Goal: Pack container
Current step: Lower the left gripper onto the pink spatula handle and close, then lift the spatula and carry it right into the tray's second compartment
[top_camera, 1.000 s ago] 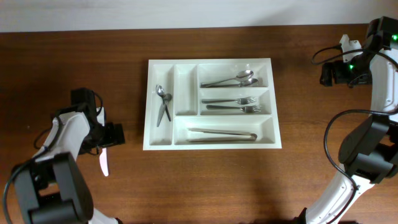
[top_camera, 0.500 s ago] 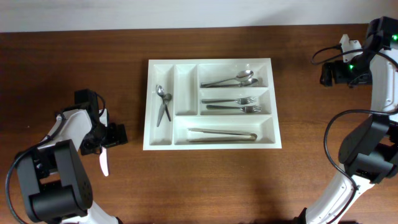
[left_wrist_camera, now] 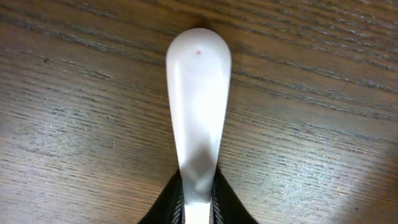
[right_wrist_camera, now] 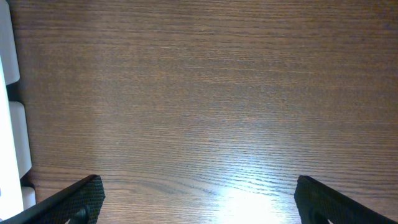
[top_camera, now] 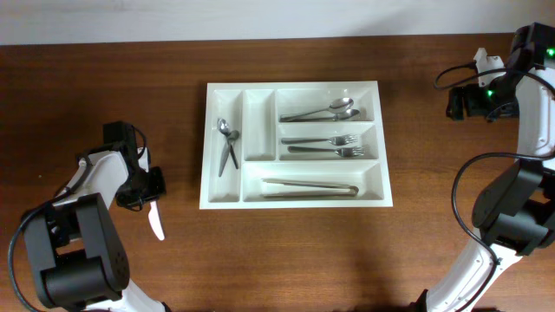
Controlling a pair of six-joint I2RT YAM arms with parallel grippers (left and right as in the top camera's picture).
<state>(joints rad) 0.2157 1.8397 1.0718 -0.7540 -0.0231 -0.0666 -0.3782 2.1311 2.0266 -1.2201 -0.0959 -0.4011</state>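
overhead: one container (top_camera: 257, 130) holds two large spoons (top_camera: 340, 107), two forks (top_camera: 345, 140), one tongs (top_camera: 310, 187).

One container (top_camera: 257, 130), two forks (top_camera: 336, 140) (two large spoons (top_camera: 323, 112)).

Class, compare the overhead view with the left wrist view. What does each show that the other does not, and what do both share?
Only overhead: the container holding spoons, forks and tongs, plus the right gripper off to one side. Only left wrist: a close look at the black fingers pinching the white utensil near its middle, and the fine wood grain. Both: the white utensil, the left gripper holding it, and the brown wooden table.
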